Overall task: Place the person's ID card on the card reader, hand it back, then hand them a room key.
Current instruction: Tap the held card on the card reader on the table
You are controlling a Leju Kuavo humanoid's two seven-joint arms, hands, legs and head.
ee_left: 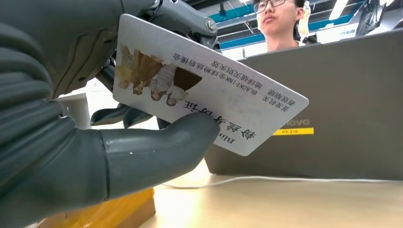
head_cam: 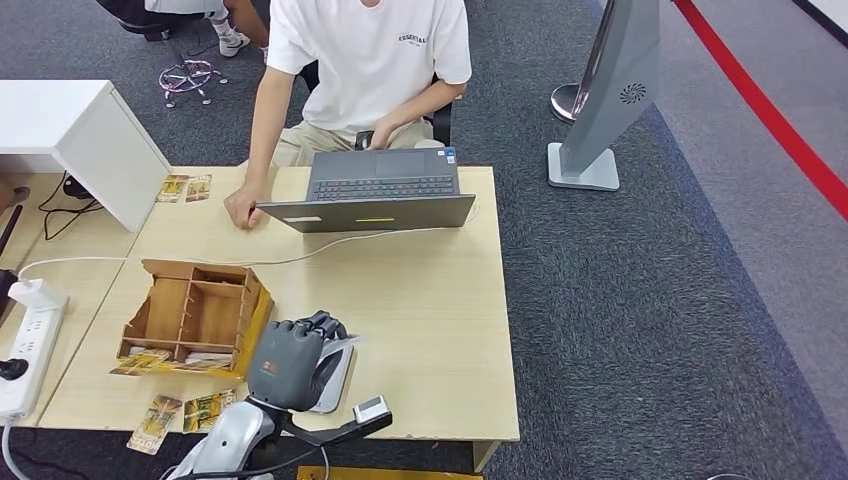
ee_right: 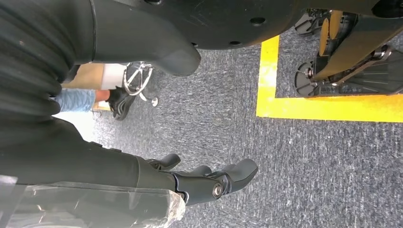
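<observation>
My left hand [head_cam: 293, 352] hovers near the table's front edge, over a flat pale-grey card reader [head_cam: 338, 386]. It pinches the white ID card [ee_left: 209, 95], printed with a photo and text, between thumb [ee_left: 157, 147] and fingers. The card is tilted; whether it touches the reader I cannot tell. Room key cards lie in a wooden organiser box [head_cam: 192, 316] just left of the hand. The person [head_cam: 365, 60] in a white T-shirt sits behind the table, one hand [head_cam: 243, 211] resting on it. My right hand [ee_right: 209, 183] hangs over the carpet, holding nothing, fingers loosely apart.
An open grey laptop [head_cam: 380, 196] stands at the table's far side, its cable running across the tabletop. Loose picture cards [head_cam: 180, 415] lie at the front left edge and more picture cards [head_cam: 185, 187] at the far left. A white power strip [head_cam: 25, 350] sits on the left.
</observation>
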